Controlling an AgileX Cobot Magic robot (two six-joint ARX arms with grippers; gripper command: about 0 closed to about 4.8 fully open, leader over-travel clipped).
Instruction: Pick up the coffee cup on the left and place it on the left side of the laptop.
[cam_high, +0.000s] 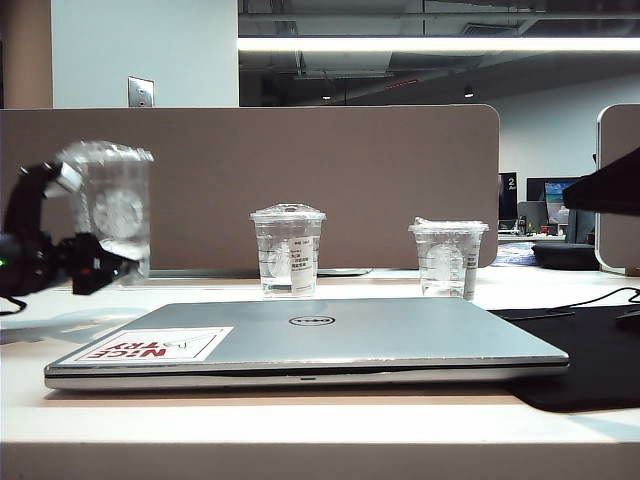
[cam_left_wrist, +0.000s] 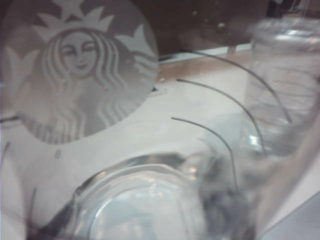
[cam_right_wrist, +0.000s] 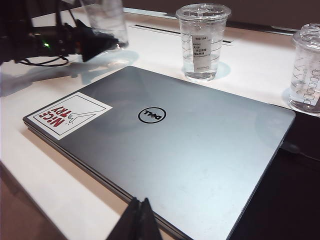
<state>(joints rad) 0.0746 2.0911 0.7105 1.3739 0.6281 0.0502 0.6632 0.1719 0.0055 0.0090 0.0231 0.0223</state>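
Three clear plastic cups and one laptop on a white table, catalogued as they stand.

Item one: the coffee cup (cam_high: 112, 205), tallest of the three, clear plastic with a domed clear lid. It is off the table, raised at the far left of the exterior view, left of the laptop and above a bare patch of the table (cam_high: 40, 350). The left gripper (cam_high: 100, 265), black, clamps its lower wall from the side; the jaws stand wide because the cup's body fills them. A side grip low on the wall probably keeps the lid and logo clear and the cup upright for setting down. Markings: a pale round siren logo and curved printed measure lines, both plain in the left wrist view.

Item two: the laptop (cam_high: 330, 340), slim, silver, lid shut, lying flat mid-table. Markings: a round "DELL" badge at mid-lid; a white sticker (cam_high: 155, 345) at the near-left corner with red lettering "NICE TRY".

Item three: the shorter clear cup (cam_high: 288, 250), standing behind the laptop, bearing a white paper label whose small print cannot be read.

Item four: the shortest clear cup (cam_high: 447, 258), flat crinkled lid, standing well to the right of item three.

Item five: the right gripper (cam_right_wrist: 139, 220), parked in the air beyond the laptop's right end, its dark fingers pressed together, carrying nothing.

Item six: a black mat (cam_high: 590, 350) under the laptop's right end.
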